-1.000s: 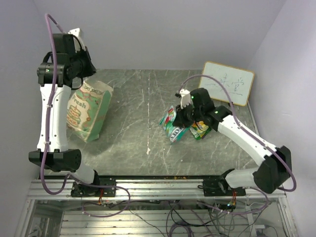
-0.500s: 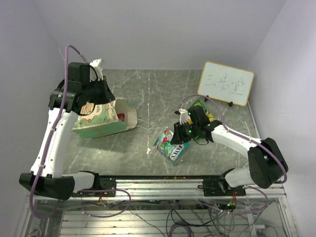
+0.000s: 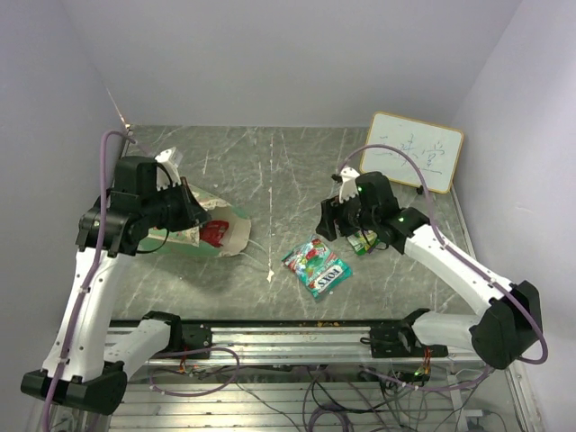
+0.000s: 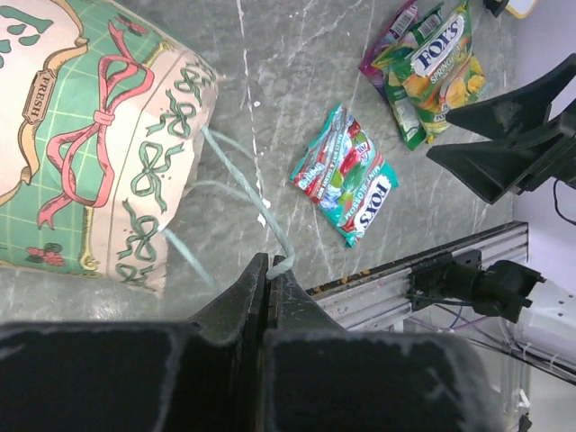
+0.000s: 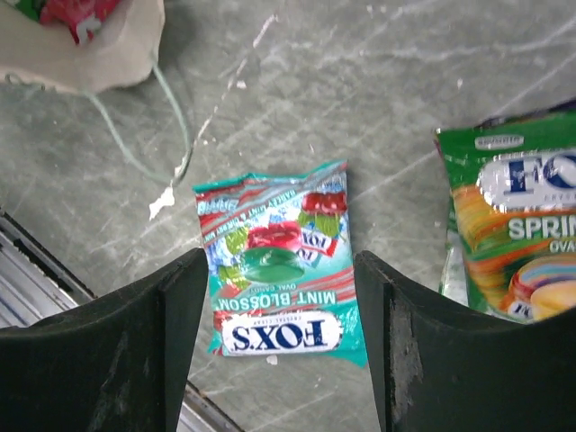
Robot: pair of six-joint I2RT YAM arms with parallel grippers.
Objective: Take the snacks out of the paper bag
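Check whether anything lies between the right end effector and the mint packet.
Nothing visible does. The open right end effector points at the mint packet, which lies alone on the table. The green packet sits apart beside it, and the bag string stops short.

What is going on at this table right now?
Two robot arms are unpacking sweets from a paper bag. The bag lies on its side with a red packet showing in its mouth. The left gripper, shut, hangs by the bag's string handle. The right gripper is open above a Fox's Mint Blossom packet, beside a Fox's Spring packet.
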